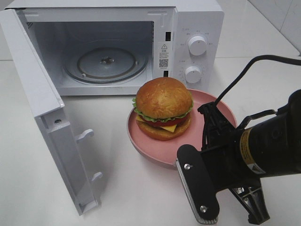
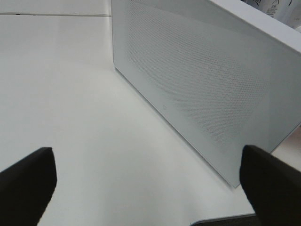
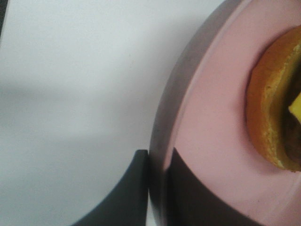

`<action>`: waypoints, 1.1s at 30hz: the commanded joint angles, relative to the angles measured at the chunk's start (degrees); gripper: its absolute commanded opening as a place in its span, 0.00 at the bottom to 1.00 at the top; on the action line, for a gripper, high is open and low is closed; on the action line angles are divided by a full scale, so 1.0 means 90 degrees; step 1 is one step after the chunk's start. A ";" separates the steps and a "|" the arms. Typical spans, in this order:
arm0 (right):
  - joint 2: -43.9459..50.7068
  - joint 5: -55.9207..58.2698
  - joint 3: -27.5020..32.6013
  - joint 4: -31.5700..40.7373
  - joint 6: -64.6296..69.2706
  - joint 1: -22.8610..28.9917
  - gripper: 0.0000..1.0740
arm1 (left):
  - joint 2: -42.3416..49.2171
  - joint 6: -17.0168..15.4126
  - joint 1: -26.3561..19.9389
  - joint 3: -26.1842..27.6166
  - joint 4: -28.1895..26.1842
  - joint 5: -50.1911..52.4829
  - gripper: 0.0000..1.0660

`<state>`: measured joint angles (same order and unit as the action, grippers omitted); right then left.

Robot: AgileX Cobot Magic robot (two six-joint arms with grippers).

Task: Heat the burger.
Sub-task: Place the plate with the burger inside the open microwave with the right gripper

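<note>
1. The left gripper [image 2: 146, 155] is holding its jaws spread wide, with nothing between them. It is appearing only in its own wrist camera, facing the perforated outer face of the microwave door [image 2: 202, 80] over the white tabletop [image 2: 70, 94].
2. In the high view, that door is standing swung open at 9 o'clock of the microwave [image 1: 197, 19]. The glass turntable [image 1: 106, 63] is lying inside the lit cavity.
3. The burger [image 1: 163, 108] is sitting outside the oven on the pink plate [image 1: 146, 146], at about 5 o'clock from the turntable and just in front of the two dials.
4. Its top bun is shining golden-brown and slightly dimpled. Frilly green lettuce is sticking out beneath it, then red tomato. A yellow cheese corner is poking out at 6 o'clock above the bottom bun.
5. The right gripper [image 3: 157, 165] is pinching the plate's rim at roughly 4 o'clock of the plate. Its jaws are closed on the rim, one finger [image 3: 127, 193] outside it and the other on the inner surface.
6. The right arm is covering the plate's edge from about 3 to 5 o'clock in the high view, and its own body is hiding the fingertips there.
7. The right wrist camera is catching only a blurred slice of the burger: the bottom bun's curve and a cheese tip, cut off at the frame edge.
</note>
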<state>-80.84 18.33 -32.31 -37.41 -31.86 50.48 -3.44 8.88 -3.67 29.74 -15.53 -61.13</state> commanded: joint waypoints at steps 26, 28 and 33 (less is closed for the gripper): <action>-0.0006 -0.1133 -0.0064 0.5195 -0.7557 -0.1598 0.00 | 0.0013 0.0000 0.0032 -0.0013 0.0019 0.0013 0.92; -0.0095 -0.1114 -0.0280 0.5195 -0.7557 -0.1572 0.00 | 0.0013 0.0000 0.0032 -0.0013 0.0019 0.0013 0.92; -0.0274 -0.1089 -0.0649 0.5099 -0.7544 -0.1572 0.00 | 0.0013 0.0000 0.0032 -0.0013 0.0019 0.0013 0.92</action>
<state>-83.14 12.09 -35.81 8.65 -99.06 36.44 -3.44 8.88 -3.67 29.74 -15.53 -61.13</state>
